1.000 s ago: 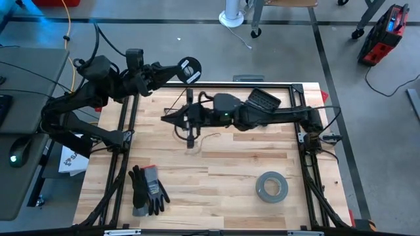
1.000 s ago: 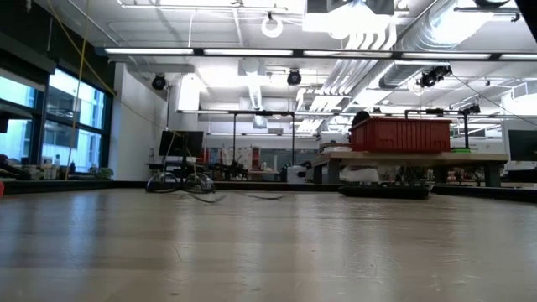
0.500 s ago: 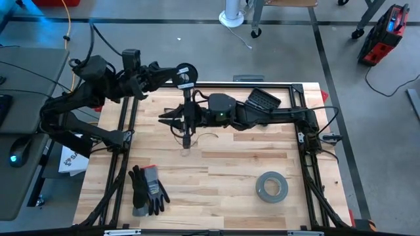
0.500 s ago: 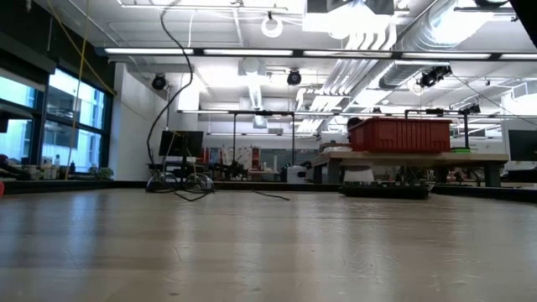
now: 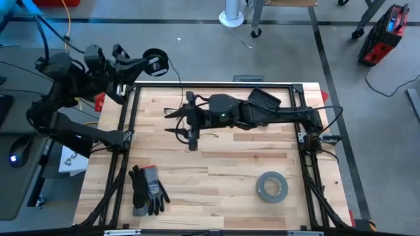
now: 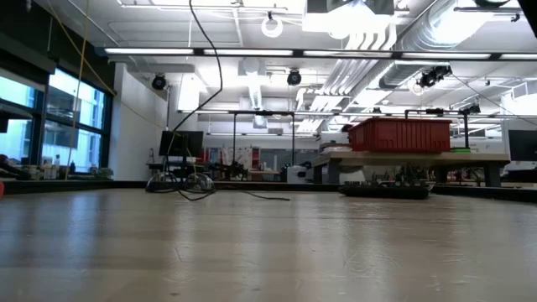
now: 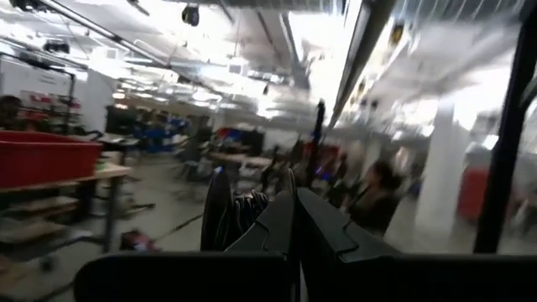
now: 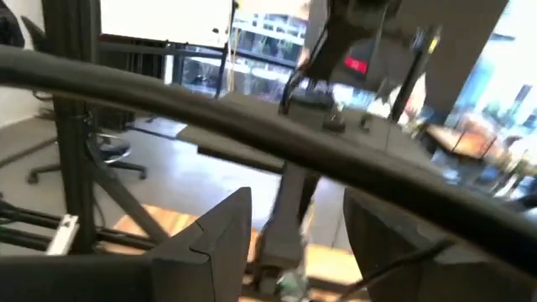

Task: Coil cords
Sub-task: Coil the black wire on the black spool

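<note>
Wooden table (image 5: pixel 216 167) as landmark. Left gripper (image 5: pixel 141 63) beyond the table's far left corner, off its edge, clenched on the small black spool (image 5: pixel 155 62). Thin dark cord (image 5: pixel 174 77) trailing from the spool onto the table's far middle. Right gripper (image 5: pixel 174 122) there above the boards, fingers (image 8: pixel 220 235) spread, grasping nothing. Grey tape roll (image 5: pixel 271 187) near the right edge and black gloves (image 5: pixel 147 189) near the left edge, open boards between.
</note>
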Motion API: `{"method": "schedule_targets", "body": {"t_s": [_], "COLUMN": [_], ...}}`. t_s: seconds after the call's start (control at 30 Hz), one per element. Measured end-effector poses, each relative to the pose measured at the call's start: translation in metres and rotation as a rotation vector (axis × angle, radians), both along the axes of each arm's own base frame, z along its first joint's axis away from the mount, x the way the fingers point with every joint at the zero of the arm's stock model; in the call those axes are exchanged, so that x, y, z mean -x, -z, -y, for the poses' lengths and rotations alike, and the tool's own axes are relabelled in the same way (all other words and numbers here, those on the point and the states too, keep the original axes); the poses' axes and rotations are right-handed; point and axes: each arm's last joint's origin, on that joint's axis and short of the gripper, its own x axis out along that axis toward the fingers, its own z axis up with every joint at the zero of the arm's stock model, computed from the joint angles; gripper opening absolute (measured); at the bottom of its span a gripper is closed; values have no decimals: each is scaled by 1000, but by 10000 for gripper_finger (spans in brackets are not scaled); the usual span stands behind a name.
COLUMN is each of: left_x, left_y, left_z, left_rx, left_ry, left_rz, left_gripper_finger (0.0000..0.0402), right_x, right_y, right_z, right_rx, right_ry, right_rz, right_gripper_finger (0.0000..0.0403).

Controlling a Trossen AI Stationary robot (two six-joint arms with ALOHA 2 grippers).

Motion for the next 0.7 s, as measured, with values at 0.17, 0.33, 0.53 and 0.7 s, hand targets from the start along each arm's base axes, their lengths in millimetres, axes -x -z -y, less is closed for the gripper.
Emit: {"method": "schedule_targets", "body": {"t_s": [0.17,0.33,0.53,0.7], "left_x": [7,8,12,16], "left_y": [5,0,-19,-15], "left_z": [1,2,4,5], "left_rx": [-62,-47,-99,-93], "left_ry": [-16,30,93,116], "left_rz": [-82,-15,195,140], "left_gripper_finger": [1,1,1,1], "right_x": [14,20,9,12], "right_y": [-20,-29,-1,-7], "right_z": [5,19,24,42], "right_rx": [95,50,-13,-139], "right_ry": [122,158,187,248], "right_rz": [54,72,-69,-45], "right_gripper_finger": [181,175,174,174]}}
